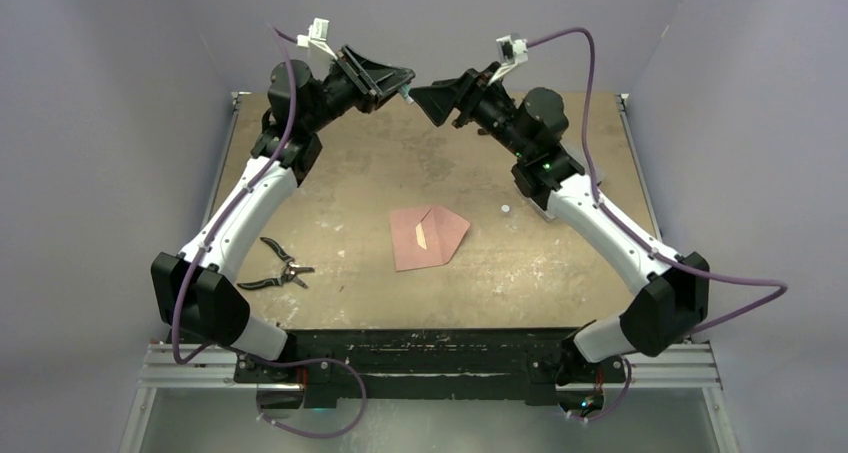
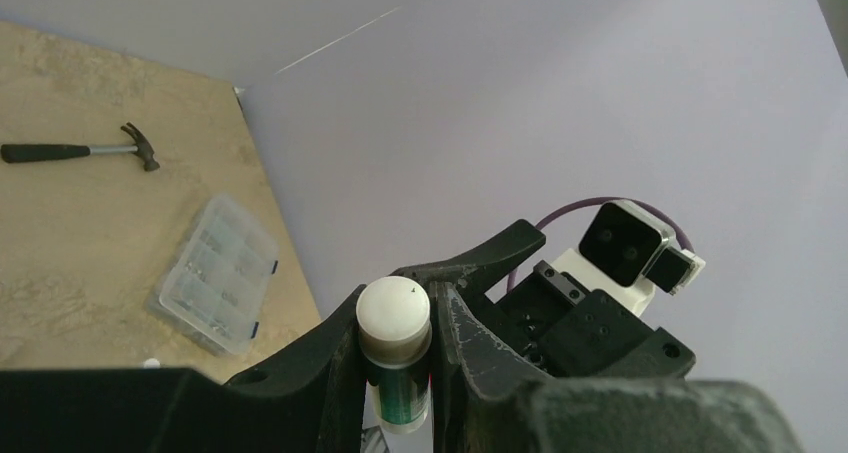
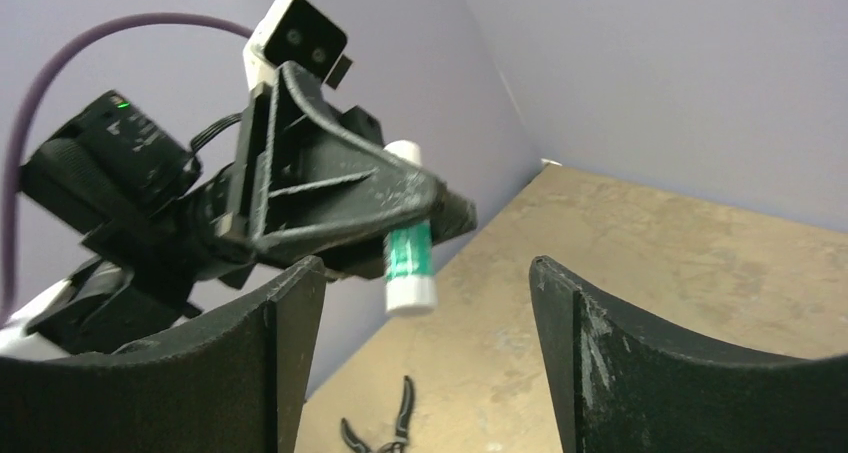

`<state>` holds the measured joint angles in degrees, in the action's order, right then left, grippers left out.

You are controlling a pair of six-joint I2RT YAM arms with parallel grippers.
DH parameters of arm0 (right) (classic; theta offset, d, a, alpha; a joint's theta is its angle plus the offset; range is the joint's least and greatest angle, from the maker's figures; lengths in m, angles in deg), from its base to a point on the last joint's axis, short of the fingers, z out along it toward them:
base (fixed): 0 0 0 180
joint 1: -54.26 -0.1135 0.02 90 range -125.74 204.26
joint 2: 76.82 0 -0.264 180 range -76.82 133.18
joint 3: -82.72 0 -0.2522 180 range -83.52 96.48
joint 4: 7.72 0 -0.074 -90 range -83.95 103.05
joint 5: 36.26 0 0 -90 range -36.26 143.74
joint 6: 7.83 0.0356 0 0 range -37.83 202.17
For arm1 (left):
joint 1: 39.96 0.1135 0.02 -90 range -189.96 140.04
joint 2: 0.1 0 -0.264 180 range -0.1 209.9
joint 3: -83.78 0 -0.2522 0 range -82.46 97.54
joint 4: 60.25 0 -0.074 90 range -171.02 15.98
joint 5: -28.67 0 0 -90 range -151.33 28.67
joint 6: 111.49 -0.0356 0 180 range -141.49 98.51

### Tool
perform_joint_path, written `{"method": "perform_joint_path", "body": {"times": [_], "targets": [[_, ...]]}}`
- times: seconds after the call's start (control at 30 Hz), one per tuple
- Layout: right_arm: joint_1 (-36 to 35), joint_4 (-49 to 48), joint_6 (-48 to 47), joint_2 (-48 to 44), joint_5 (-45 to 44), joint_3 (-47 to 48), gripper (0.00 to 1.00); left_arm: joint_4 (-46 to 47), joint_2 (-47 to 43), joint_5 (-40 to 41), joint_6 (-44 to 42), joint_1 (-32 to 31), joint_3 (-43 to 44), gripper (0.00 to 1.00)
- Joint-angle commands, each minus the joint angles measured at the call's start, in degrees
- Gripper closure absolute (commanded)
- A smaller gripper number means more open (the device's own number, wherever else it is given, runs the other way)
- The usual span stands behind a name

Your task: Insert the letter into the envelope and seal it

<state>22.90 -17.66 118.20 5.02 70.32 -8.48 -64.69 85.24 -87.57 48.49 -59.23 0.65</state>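
The salmon-pink envelope (image 1: 415,241) lies flat mid-table, its pointed flap (image 1: 455,228) open toward the right and a pale strip showing at the fold. The letter does not show as a separate sheet; it is hidden. High over the far side of the table, my left gripper (image 1: 405,85) (image 2: 397,318) is shut on a green-and-white glue stick (image 2: 395,358) (image 3: 408,263). My right gripper (image 1: 425,98) (image 3: 425,303) faces it tip to tip, open, with nothing between its fingers. The glue stick's white end hangs just beyond them.
Black-handled pliers (image 1: 278,269) (image 3: 385,428) lie at the left of the table. A small white round thing (image 1: 505,209) sits right of the envelope. The left wrist view shows a hammer (image 2: 80,151) and a clear plastic compartment box (image 2: 215,273) on a tan surface.
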Motion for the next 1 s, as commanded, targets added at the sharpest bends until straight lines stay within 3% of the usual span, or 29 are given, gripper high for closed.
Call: {"method": "perform_joint_path", "body": {"times": [0.0,0.1,0.2,0.53,0.8,0.97], "targets": [[-0.95,6.00,-5.27,3.20,-2.42,7.18,0.30,0.49,-0.21,-1.45,2.43,0.11,0.19,1.00],[-1.03,6.13,-4.22,4.82,1.09,9.37,0.39,0.19,0.23,-2.31,2.69,0.19,0.36,1.00],[-1.08,4.39,-2.63,4.68,3.42,8.80,0.42,0.45,0.35,-2.35,2.93,0.19,0.21,1.00],[-1.02,3.87,1.80,3.45,1.73,5.89,0.56,0.52,0.27,-1.85,2.61,0.40,0.32,1.00],[-1.06,1.08,7.85,3.95,3.41,3.77,0.58,1.53,0.01,-1.64,2.66,0.81,0.38,1.00],[-1.08,0.01,10.36,3.16,3.54,2.93,0.73,2.00,-0.17,-2.17,2.58,1.07,0.25,1.00]]}}
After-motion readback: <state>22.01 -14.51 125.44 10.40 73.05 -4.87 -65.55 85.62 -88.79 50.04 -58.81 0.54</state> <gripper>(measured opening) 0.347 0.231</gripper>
